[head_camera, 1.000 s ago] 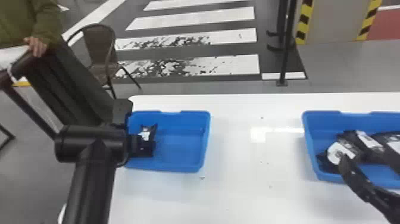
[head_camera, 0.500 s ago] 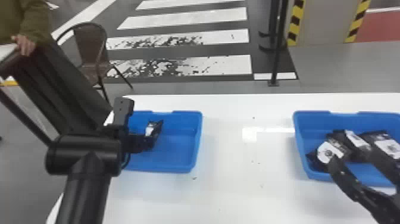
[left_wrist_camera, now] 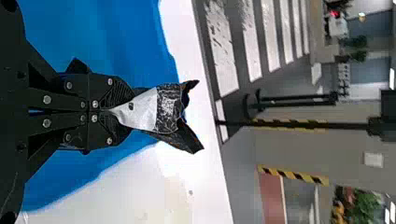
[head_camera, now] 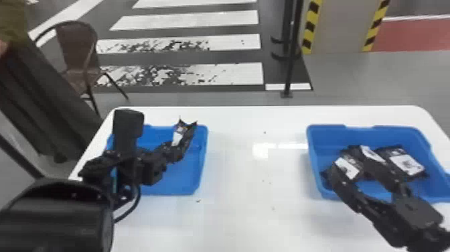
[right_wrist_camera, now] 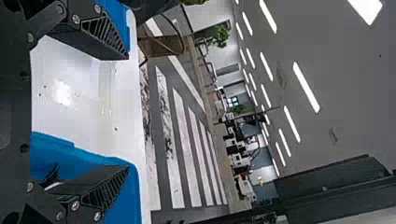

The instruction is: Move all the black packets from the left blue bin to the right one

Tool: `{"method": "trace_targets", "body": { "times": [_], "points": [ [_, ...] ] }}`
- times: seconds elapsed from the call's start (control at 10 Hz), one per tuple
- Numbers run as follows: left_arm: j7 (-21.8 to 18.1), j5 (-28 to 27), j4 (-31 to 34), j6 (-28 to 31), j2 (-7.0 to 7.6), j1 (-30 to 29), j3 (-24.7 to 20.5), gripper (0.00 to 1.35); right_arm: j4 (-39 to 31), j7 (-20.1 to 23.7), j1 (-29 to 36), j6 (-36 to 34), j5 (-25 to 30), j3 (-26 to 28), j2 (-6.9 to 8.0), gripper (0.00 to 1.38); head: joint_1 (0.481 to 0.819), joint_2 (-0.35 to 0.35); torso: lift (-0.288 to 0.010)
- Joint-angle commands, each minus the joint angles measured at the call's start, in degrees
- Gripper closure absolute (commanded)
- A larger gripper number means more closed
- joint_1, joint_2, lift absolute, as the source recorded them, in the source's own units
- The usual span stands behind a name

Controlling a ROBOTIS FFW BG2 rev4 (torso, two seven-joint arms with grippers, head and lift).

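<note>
Black packet [left_wrist_camera: 145,112] pinched in the left gripper [head_camera: 175,152] over the left bin [head_camera: 180,182], right gripper [right_wrist_camera: 127,112] spread empty over the right bin [head_camera: 313,154]; lifting seems in hand, next a carry across

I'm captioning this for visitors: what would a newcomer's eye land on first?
Probably the black packet pinched in the left gripper, over the left blue bin. Then the packets heaped in the right blue bin. Behind the white table, bold white stripes cross the dark floor.
</note>
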State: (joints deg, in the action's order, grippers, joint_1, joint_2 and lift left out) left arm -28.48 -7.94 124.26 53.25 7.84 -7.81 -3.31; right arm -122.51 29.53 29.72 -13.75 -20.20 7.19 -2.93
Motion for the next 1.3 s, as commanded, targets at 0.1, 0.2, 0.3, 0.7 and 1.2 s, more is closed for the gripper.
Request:
{"method": "trace_targets", "body": {
  "times": [0.1,0.2,0.3,0.7,1.2],
  "points": [
    [0.0,4.5,2.2,-3.2,0.33,-1.0,7.8,1.21,1.6,0.4,-5.0,-2.6,-4.4,-5.5,-1.82,0.20,0.695,0.045,-0.140],
    [0.0,5.8,2.2,-3.6,0.68,-0.8,10.4,1.21,2.8,0.4,-7.2,-2.6,-5.3,-7.1,-2.26,0.20,0.695,0.025,-0.140],
    [0.0,6.8,2.2,-3.9,0.77,-0.5,12.7,1.21,4.3,0.4,-9.2,-2.6,-6.4,-8.0,-2.35,0.20,0.695,0.015,-0.140],
    [0.0,10.3,2.2,-5.2,1.21,1.2,17.9,1.21,7.3,0.1,-12.8,-2.6,-7.6,-8.9,-2.87,0.20,0.695,-0.066,-0.140],
    [0.2,12.3,2.1,-5.7,1.56,2.5,20.2,1.21,9.4,-1.7,-15.2,-2.6,-9.7,-12.7,-2.79,0.31,0.695,-0.079,-0.140]
  ]
}}
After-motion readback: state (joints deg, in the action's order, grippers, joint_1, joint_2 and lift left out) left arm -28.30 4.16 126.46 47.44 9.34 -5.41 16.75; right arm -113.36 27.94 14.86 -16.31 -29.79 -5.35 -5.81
